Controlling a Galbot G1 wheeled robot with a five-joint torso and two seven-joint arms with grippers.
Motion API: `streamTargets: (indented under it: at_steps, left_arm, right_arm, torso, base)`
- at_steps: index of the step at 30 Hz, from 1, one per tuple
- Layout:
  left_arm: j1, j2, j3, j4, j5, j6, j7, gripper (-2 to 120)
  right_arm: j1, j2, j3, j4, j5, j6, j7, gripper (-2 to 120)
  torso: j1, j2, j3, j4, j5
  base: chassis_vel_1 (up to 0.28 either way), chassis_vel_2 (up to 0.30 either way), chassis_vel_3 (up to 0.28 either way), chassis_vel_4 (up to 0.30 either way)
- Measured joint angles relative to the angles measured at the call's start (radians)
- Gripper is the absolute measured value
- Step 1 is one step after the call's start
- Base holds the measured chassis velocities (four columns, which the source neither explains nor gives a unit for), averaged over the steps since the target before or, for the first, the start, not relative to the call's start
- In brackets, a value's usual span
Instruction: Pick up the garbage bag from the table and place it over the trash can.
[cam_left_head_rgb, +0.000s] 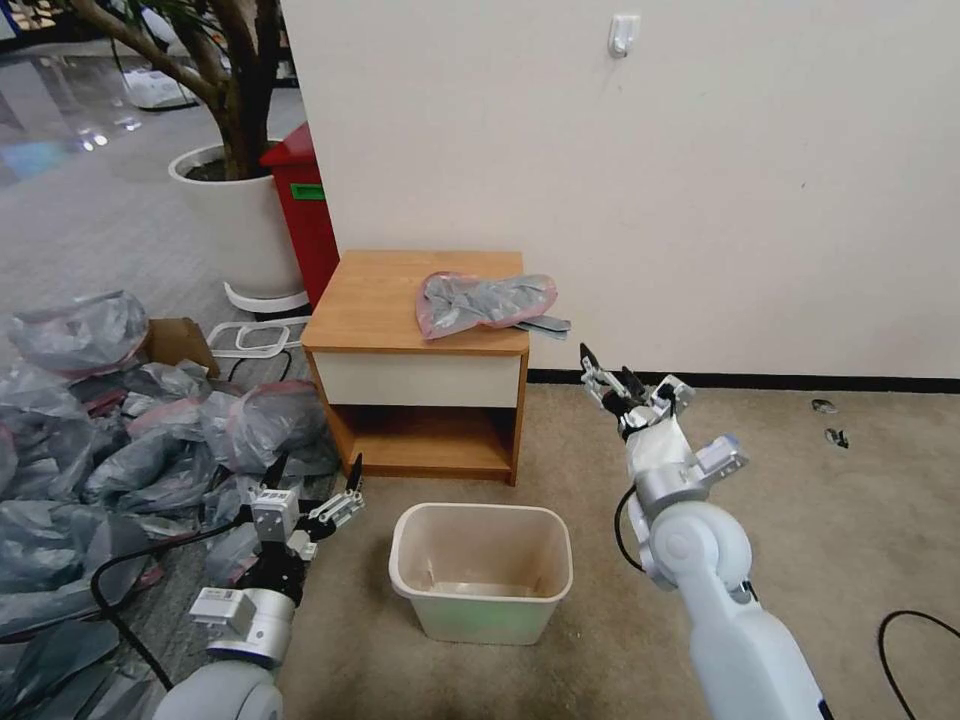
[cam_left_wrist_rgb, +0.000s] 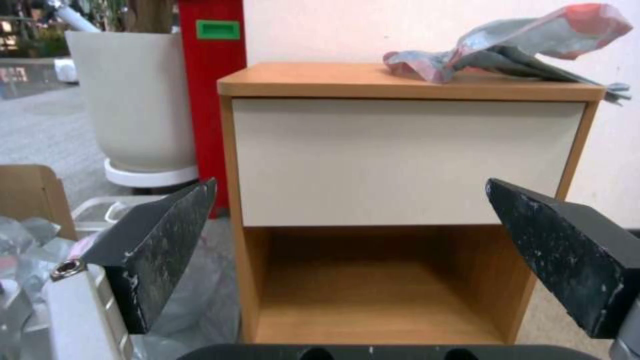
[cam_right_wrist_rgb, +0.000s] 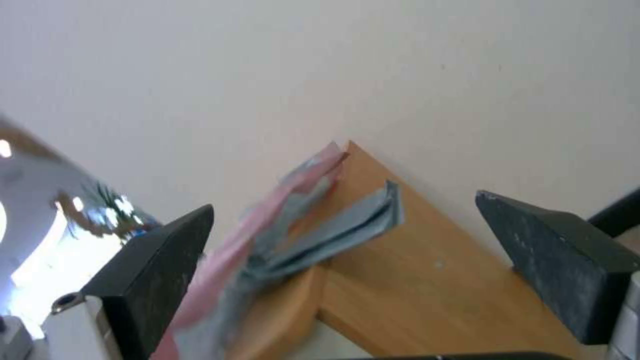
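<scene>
The garbage bag (cam_left_head_rgb: 486, 301), crumpled grey plastic with a pink rim band, lies on the right half of the table (cam_left_head_rgb: 375, 300), one end hanging past the right edge. It also shows in the left wrist view (cam_left_wrist_rgb: 507, 45) and close up in the right wrist view (cam_right_wrist_rgb: 293, 235). The beige trash can (cam_left_head_rgb: 481, 568) stands on the carpet in front of the table, with nothing in it. My right gripper (cam_left_head_rgb: 612, 378) is open, raised beside the table's right front corner, just below and right of the bag. My left gripper (cam_left_head_rgb: 314, 472) is open, low, left of the can, facing the table's drawer front (cam_left_wrist_rgb: 400, 160).
A heap of similar grey bags (cam_left_head_rgb: 110, 450) covers the floor at left, with a cardboard box (cam_left_head_rgb: 180, 342). A red bin (cam_left_head_rgb: 305, 215) and a white plant pot (cam_left_head_rgb: 235, 225) stand behind the table's left side. The wall (cam_left_head_rgb: 700, 180) runs behind. Bare carpet (cam_left_head_rgb: 850, 500) lies to the right.
</scene>
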Motion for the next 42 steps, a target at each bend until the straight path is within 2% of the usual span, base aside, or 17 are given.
streamTargets:
  at_steps: [1,2,3,6,11,20,27,32,40,42]
  left_arm:
    - [0.0,0.0,0.0,0.0,0.0,0.0,0.0,100]
    - [0.002,-0.002,0.001,-0.002,0.006,0.0,-0.001,100]
    - [0.002,-0.003,0.001,-0.004,0.008,0.0,-0.001,100]
    - [0.004,-0.006,-0.002,-0.005,0.011,0.001,-0.003,100]
    - [0.007,-0.009,-0.005,-0.005,0.014,0.001,-0.004,100]
    - [0.017,-0.022,-0.02,-0.006,0.024,0.001,-0.021,100]
    - [0.019,-0.029,-0.025,-0.002,0.029,0.001,-0.027,100]
    - [0.017,-0.031,-0.03,0.006,0.031,0.002,-0.03,100]
    - [0.011,-0.037,-0.025,0.017,0.038,0.004,-0.035,100]
    - [0.011,-0.037,-0.026,0.018,0.038,0.004,-0.035,100]
  right_arm:
    - [0.0,0.0,0.0,0.0,0.0,0.0,0.0,100]
    - [0.039,0.005,-0.009,-0.023,0.102,0.012,0.04,100]
    - [0.063,0.008,-0.016,-0.04,0.14,0.019,0.059,100]
    - [0.121,0.018,-0.043,-0.086,0.191,0.022,0.11,100]
    - [0.16,0.03,-0.065,-0.136,0.202,0.024,0.12,100]
    - [0.277,0.068,-0.091,-0.33,0.207,0.052,0.11,100]
    - [0.328,0.091,-0.091,-0.42,0.202,0.064,0.085,99]
    - [0.358,0.112,-0.083,-0.454,0.204,0.064,0.07,90]
    - [0.379,0.15,-0.085,-0.482,0.202,0.063,0.056,57]
    - [0.379,0.151,-0.085,-0.484,0.2,0.064,0.054,54]
  torso:
    - [0.0,0.0,0.0,0.0,0.0]
    - [0.0,0.0,0.0,0.0001,0.0]
    - [0.0,0.0,0.0,0.0001,0.0]
    - [0.0,0.0,0.0,0.0001,0.0]
    - [0.0,0.0,0.0,0.0001,-0.0001]
    - [0.0,0.0,0.0,0.0001,0.0]
    - [0.0,0.0,0.0,0.0001,0.0]
    - [0.0,0.0,0.0,0.0002,-0.0001]
    - [0.0,0.0,0.0,0.0002,-0.0001]
    - [0.0,0.0,0.0,0.0002,-0.0001]
  base:
    - [0.0,0.0,0.0,0.0]
    - [0.0,0.0,0.0,0.0]
    - [0.0,0.0,0.0,0.0]
    - [0.0,0.0,0.0,0.0]
    - [0.0,0.0,0.0,0.0]
    - [0.0,0.0,0.0,0.0]
    - [0.0,0.0,0.0,0.0]
    - [0.0,0.0,0.0,0.0]
    - [0.0,0.0,0.0,0.0]
    - [0.0,0.0,0.0,0.0]
